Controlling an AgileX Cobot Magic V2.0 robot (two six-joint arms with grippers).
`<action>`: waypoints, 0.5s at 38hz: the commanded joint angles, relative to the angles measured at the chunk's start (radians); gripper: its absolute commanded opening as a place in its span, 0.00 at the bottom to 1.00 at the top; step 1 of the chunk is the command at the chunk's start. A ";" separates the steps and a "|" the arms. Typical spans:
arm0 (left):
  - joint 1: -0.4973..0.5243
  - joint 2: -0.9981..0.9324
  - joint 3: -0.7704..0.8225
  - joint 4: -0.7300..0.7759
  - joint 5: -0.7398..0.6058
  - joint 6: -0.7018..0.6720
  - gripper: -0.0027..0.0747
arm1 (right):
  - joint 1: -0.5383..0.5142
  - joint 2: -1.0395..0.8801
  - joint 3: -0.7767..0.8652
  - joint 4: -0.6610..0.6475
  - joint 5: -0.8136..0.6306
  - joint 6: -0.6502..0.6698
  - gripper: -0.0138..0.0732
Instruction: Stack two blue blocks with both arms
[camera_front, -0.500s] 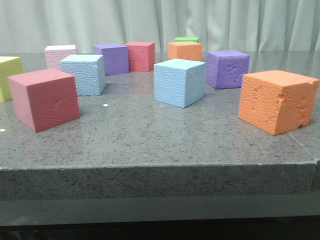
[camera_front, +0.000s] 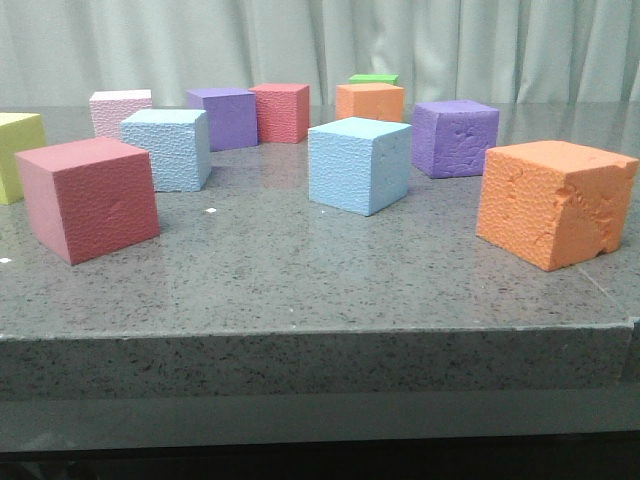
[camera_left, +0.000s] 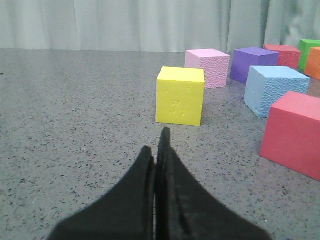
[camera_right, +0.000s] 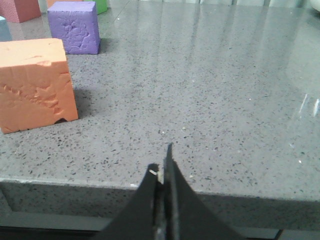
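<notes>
Two sky-blue pebbled blocks stand apart on the grey table. One blue block (camera_front: 166, 148) is at the left, behind a red cube; it also shows in the left wrist view (camera_left: 274, 89). The other blue block (camera_front: 358, 163) stands near the middle; only its edge (camera_right: 4, 30) shows in the right wrist view. My left gripper (camera_left: 156, 142) is shut and empty, low over the table short of a yellow cube (camera_left: 180, 95). My right gripper (camera_right: 161, 161) is shut and empty at the table's front edge. Neither gripper shows in the front view.
A red cube (camera_front: 88, 197) sits front left and a chipped orange cube (camera_front: 555, 200) front right. Purple cubes (camera_front: 455, 137) (camera_front: 224, 116), a pink cube (camera_front: 119, 110), another red cube (camera_front: 281, 110), an orange cube (camera_front: 369, 101) and a green cube (camera_front: 373, 79) stand behind. The table's front edge (camera_front: 320, 330) is near.
</notes>
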 joint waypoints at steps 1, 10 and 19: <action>0.000 -0.016 0.002 -0.007 -0.083 -0.003 0.01 | -0.003 -0.017 -0.006 0.004 -0.077 -0.009 0.08; 0.000 -0.016 0.002 -0.007 -0.083 -0.003 0.01 | -0.003 -0.017 -0.006 0.004 -0.077 -0.009 0.08; 0.000 -0.016 0.002 -0.007 -0.083 -0.003 0.01 | -0.003 -0.017 -0.006 0.004 -0.088 -0.009 0.08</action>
